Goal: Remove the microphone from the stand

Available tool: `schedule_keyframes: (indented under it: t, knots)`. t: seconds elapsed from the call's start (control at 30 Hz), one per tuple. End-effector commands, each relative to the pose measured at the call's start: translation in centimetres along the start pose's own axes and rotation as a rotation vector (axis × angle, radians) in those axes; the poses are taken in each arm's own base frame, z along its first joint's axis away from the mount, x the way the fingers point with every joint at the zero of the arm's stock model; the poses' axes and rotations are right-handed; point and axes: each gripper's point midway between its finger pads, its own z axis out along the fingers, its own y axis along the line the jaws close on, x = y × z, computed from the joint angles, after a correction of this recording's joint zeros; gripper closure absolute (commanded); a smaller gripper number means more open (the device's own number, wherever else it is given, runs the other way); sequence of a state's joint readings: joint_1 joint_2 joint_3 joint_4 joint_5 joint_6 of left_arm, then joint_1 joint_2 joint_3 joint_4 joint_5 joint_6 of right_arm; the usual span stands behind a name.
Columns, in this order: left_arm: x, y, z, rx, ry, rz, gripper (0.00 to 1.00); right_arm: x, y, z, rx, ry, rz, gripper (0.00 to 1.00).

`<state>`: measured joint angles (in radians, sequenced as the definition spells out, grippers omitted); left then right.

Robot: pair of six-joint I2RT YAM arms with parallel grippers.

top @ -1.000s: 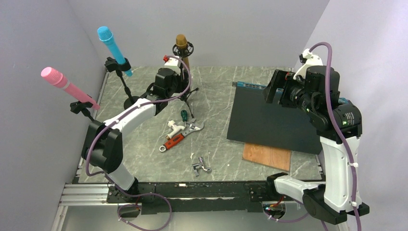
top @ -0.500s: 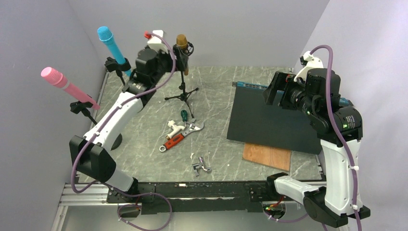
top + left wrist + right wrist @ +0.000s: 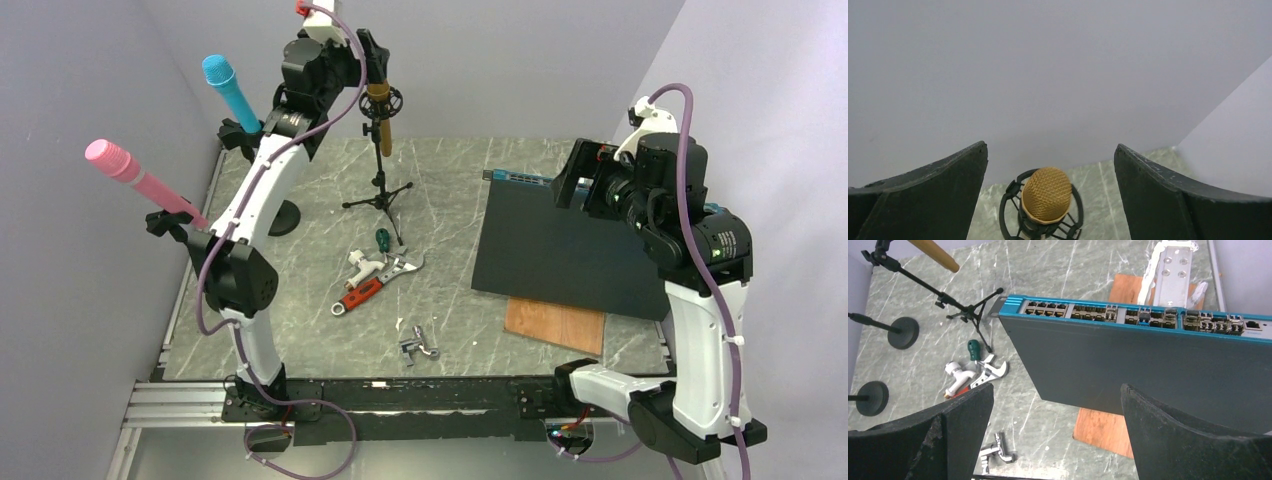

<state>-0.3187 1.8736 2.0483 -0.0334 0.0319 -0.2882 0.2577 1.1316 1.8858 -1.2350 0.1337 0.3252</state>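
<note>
Toward the table's back left, the left gripper (image 3: 1050, 148) has risen from beside the stand (image 3: 378, 185) to just above the gold microphone (image 3: 1046, 194), jaws wide and empty, the microphone still seated on that stand, while farther right the right gripper (image 3: 1057, 390) stays spread above the network switch (image 3: 1148, 355).

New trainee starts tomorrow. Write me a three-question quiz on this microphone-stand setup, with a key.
1. True or false: the left gripper is shut on the gold microphone.
2. The right gripper hovers over: A) network switch B) wrench C) pink microphone.
3. How many microphones sit on stands?
Key: 1 false, it is open above the microphone; 2 A; 3 three.
</note>
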Motion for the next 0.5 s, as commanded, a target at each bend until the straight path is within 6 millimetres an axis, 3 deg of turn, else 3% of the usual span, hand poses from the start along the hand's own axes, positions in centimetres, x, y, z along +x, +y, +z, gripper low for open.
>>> schedule_keyframes:
  t: [0.0,0.2,0.47]
  knots:
    - [0.4,-0.2,0.8,0.042,0.007,0.042,0.01,-1.2,-0.7,-0.7,0.038,-0.039,-0.013,0.00]
    - [2.7,0.5,1.3,0.030,0.027,0.028,0.17,-1.4,-0.5,0.3,0.045,-0.017,-0.027,0.00]
    - [5.5,1.1,1.5,0.016,0.067,-0.001,0.14,-1.5,-0.6,0.4,0.053,-0.014,-0.036,0.00]
